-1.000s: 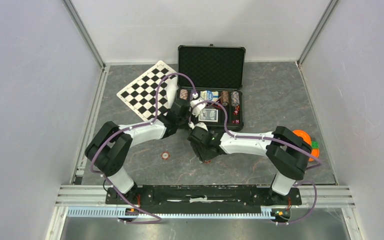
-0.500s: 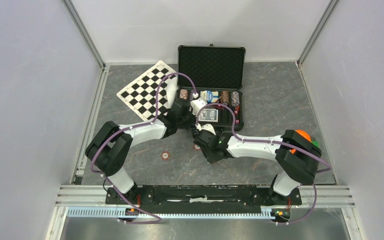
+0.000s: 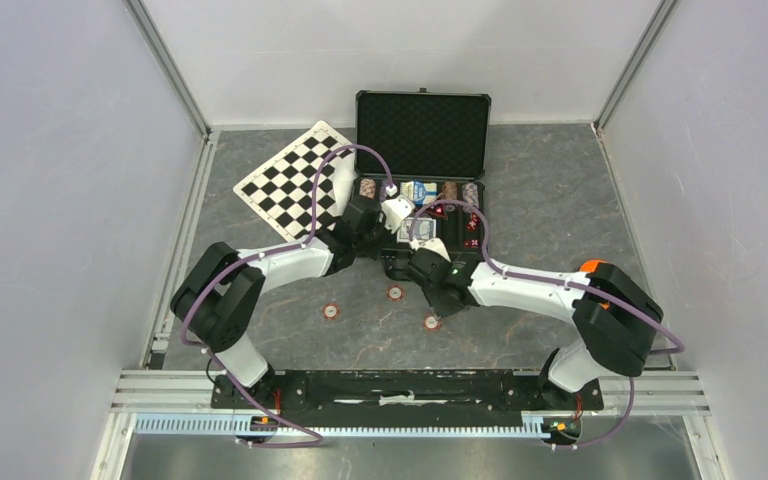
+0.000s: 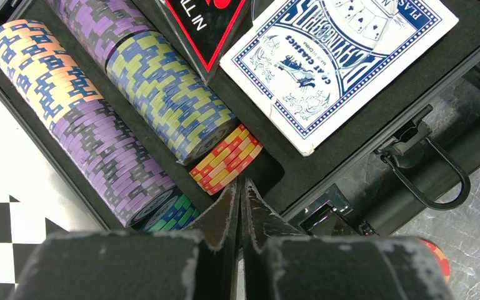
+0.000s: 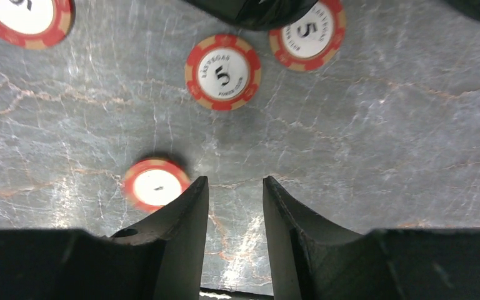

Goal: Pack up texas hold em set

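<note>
The black case (image 3: 422,132) lies open at the back, its foam lid up. Its tray holds rows of striped poker chips (image 4: 103,147), a short red-and-yellow stack (image 4: 227,157) and a blue card deck (image 4: 340,59). My left gripper (image 4: 240,182) is shut and empty, its tips just in front of that short stack, over the case's front-left corner (image 3: 388,238). Red poker chips (image 3: 331,311) (image 3: 395,292) (image 3: 431,321) lie loose on the table. My right gripper (image 5: 234,181) hangs open over bare table (image 3: 436,305). A blurred red chip (image 5: 155,185) sits just left of its left finger.
A checkered board (image 3: 295,180) lies left of the case, partly under its edge. More red chips marked 5 (image 5: 223,72) (image 5: 308,31) lie ahead of the right gripper. The case's latch (image 4: 325,215) and handle (image 4: 434,178) face the arms. Walls close in on both sides.
The right arm has swung up and to the right, toward the case, and its jaws have narrowed. Two loose chips now show on the table where it was. The left arm has stayed put.
</note>
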`<action>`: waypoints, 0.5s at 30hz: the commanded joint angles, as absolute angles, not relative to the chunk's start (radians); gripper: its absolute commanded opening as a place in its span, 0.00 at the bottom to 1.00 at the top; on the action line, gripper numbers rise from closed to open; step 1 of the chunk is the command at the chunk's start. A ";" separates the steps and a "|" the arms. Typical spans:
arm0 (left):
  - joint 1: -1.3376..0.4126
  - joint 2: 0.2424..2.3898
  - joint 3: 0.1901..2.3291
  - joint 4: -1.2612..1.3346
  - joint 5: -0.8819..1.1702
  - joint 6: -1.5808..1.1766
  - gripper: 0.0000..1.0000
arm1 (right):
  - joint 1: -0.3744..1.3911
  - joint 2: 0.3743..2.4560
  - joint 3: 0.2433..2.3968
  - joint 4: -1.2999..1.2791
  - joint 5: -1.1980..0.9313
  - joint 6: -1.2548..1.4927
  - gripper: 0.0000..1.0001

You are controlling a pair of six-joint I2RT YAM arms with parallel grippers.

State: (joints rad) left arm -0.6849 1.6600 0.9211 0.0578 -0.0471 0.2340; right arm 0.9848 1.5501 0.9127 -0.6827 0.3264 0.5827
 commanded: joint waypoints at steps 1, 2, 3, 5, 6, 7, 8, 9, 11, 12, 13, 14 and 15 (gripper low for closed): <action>-0.689 1.666 0.954 0.074 -0.037 0.208 0.07 | 0.935 1.487 0.965 -0.674 0.333 0.530 0.43; -0.689 1.665 0.954 0.074 -0.035 0.208 0.07 | 0.921 1.480 0.969 -0.666 0.328 0.518 0.43; -0.689 1.665 0.954 0.074 -0.033 0.207 0.07 | 0.909 1.476 0.973 -0.658 0.317 0.506 0.43; -0.689 1.666 0.954 0.074 -0.031 0.207 0.07 | 0.883 1.474 0.985 -0.651 0.287 0.488 0.43; -0.688 1.668 0.955 0.074 -0.031 0.206 0.07 | 0.879 1.474 0.990 -0.649 0.271 0.484 0.44; -0.689 1.670 0.956 0.074 -0.031 0.207 0.07 | 0.880 1.472 0.984 -0.640 0.249 0.486 0.50; -0.688 1.670 0.957 0.074 -0.029 0.207 0.07 | 0.882 1.465 0.968 -0.620 0.214 0.491 0.57; -0.689 1.670 0.957 0.074 -0.030 0.207 0.07 | 0.890 1.454 0.943 -0.595 0.200 0.508 0.63; -0.688 1.670 0.956 0.072 -0.032 0.206 0.07 | 0.923 1.447 0.918 -0.570 0.187 0.529 0.69; -0.689 1.668 0.957 0.072 -0.032 0.207 0.07 | 0.946 1.455 0.916 -0.568 0.183 0.541 0.73; -0.690 1.668 0.956 0.072 -0.031 0.207 0.07 | 0.968 1.468 0.921 -0.568 0.183 0.554 0.77; -0.689 1.668 0.957 0.072 -0.030 0.207 0.07 | 0.992 1.479 0.925 -0.568 0.183 0.560 0.79; -0.690 1.668 0.957 0.072 -0.029 0.207 0.07 | 1.009 1.494 0.931 -0.570 0.184 0.569 0.81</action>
State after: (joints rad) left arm -0.6853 1.6600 0.9230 0.0544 -0.0460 0.2340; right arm 0.9379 1.4765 0.9268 -0.6109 0.2214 0.5320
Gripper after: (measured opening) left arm 0.072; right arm 0.779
